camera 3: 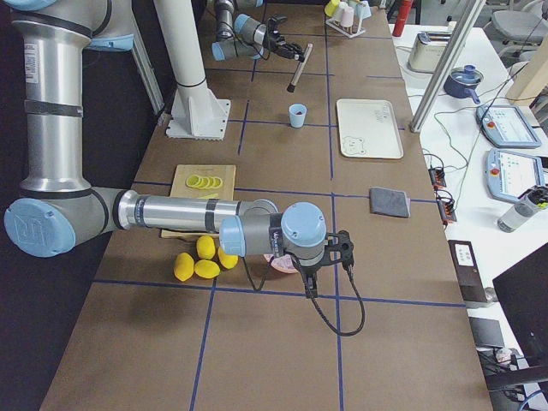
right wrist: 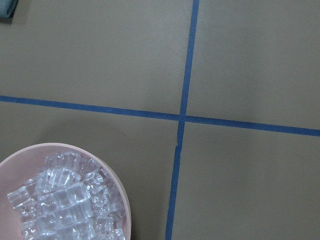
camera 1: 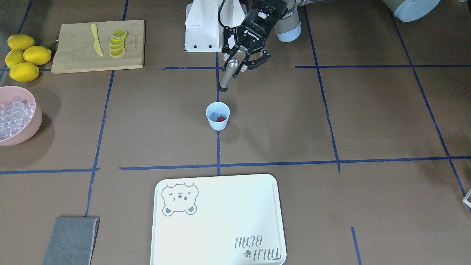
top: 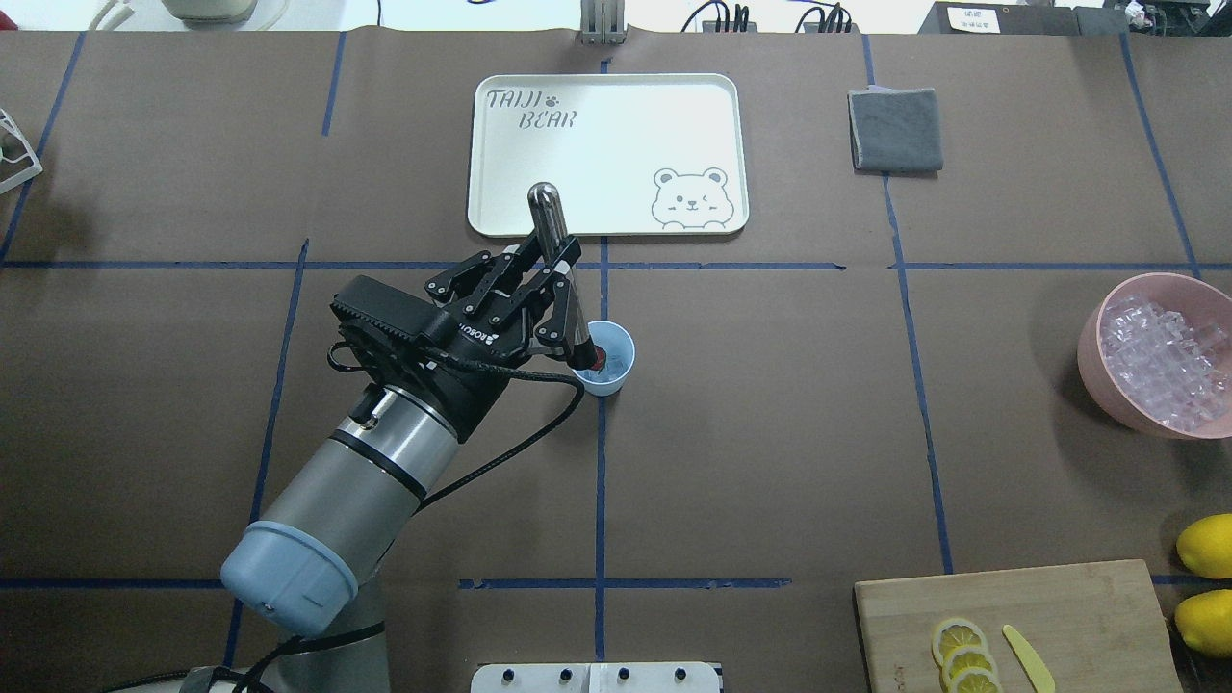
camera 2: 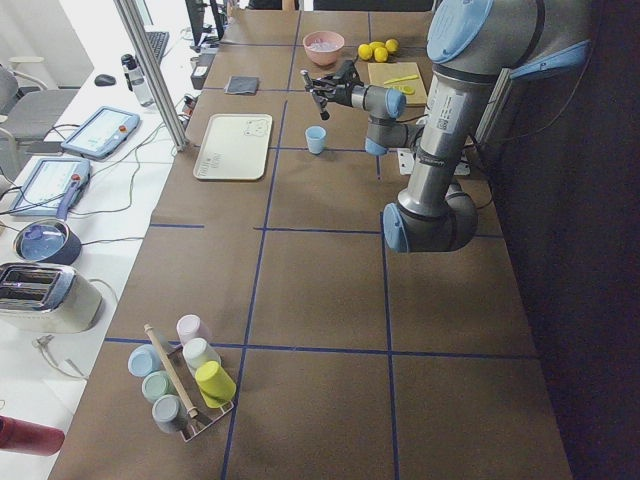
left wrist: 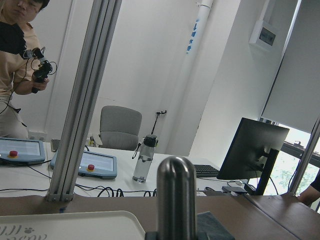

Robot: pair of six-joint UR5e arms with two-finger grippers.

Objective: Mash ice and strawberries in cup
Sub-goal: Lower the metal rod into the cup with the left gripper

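Centrally on the table [camera 1: 331,121], a red strawberry [camera 1: 220,119] is held in the light blue cup [camera 1: 218,117]; ice cubes [camera 1: 13,116] are heaped in the pink bowl [camera 1: 36,119] far right. A metal muddler [camera 1: 228,73] is clamped in the left claw [camera 1: 237,66], tip above the cup. The right claw is open.

From across the brown paper-covered table [camera 1: 368,121] and from behind the robot's shoulders we look steeply down, both views sharing the small light blue plastic cup [camera 1: 218,126] near the tip of the slim steel muddler rod [camera 1: 226,77]. Two distant end cameras look along the table. Our left wrist camera sits close behind the rod's top; the right looks straight down, well away.
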